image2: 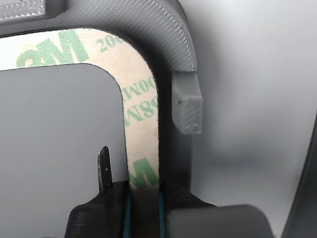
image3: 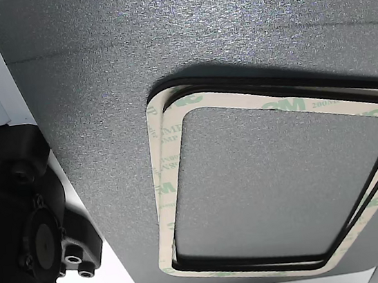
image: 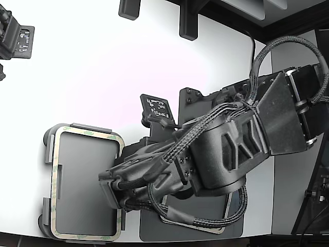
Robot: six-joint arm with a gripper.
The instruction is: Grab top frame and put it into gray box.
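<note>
my jaws are clamped on one long side of the top frame, one black pad on each edge of the cream strip; the wrist view shows green 3m print running along that strip; the frame lies inside the gray box, its rounded corner nested just within the box's rounded wall, and a small gray raised tab stands on the box edge just beside the strip; a thin dark blade-like tip sticks up beside my pads over the box floor; in the exterior view the gray box sits on the white worktop toward that view's lower left, with the frame tracing its inside rim all the way round, and my black arm reaches over from the exterior view's right so that my jaws meet the frame's side nearest the arm; under my arm lies a darker gray flat mat with a second cream frame partly showing at its edge; the other view looks close at that textured dark mat, where the second frame rests over another cream frame like it, slightly skewed against it.
</note>
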